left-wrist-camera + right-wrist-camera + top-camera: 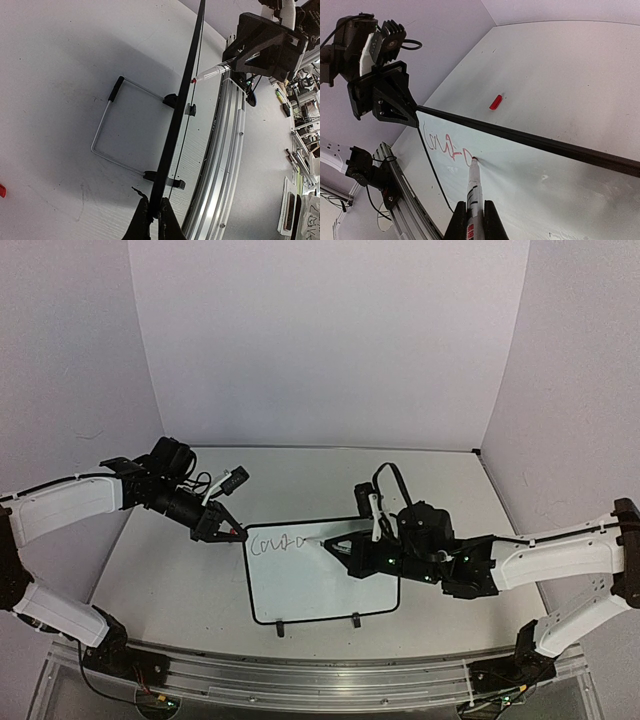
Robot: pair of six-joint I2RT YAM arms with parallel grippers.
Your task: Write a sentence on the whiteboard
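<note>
A whiteboard (320, 590) is pinched at its edge by the closed fingers of the left gripper (232, 532), while the right gripper (475, 207) clamps a marker (473, 182), its tip touching just beyond the fingers, after the first few letters of the sentence (277, 542), most apparently unwritten.

The top camera looks down from behind my left arm (65, 502) and right arm (560, 555). My 2 wrist cameras sit close (facing each other), both sharing the whiteboard (320, 590) edge.
</note>
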